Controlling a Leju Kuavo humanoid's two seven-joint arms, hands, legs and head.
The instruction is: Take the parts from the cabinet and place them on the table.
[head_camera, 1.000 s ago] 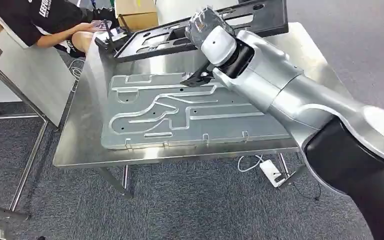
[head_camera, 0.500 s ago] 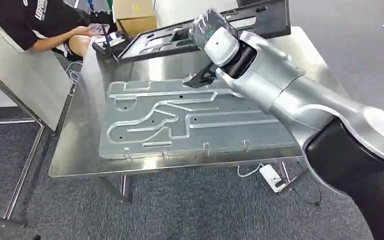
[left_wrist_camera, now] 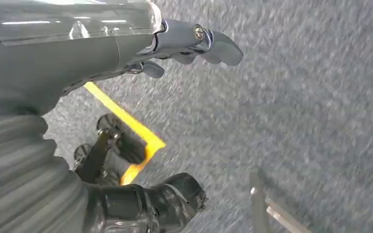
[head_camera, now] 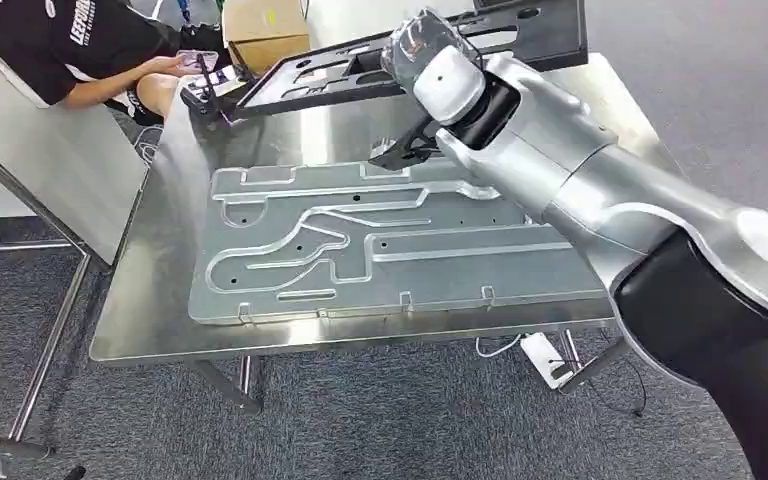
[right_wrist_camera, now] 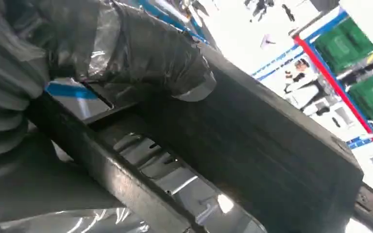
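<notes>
Right hand: my fingers are wrapped over the edge of the black frame part, holding it, seen close in the right wrist view. In the head view the right hand sits at the far side of the surface, gripping the black frame part, which is held up at a tilt over the far side. A dark bracket-like bit under the wrist is over the grey metal panel; I can't tell if it touches.

The grey metal panel lies flat on the steel surface, taking up most of it, near edge close to the surface's front edge.

Left hand: hanging over grey carpet, fingers spread apart, holding nothing. Yellow floor tape beneath.

A person sits beyond the far left corner; cardboard box next to them.
</notes>
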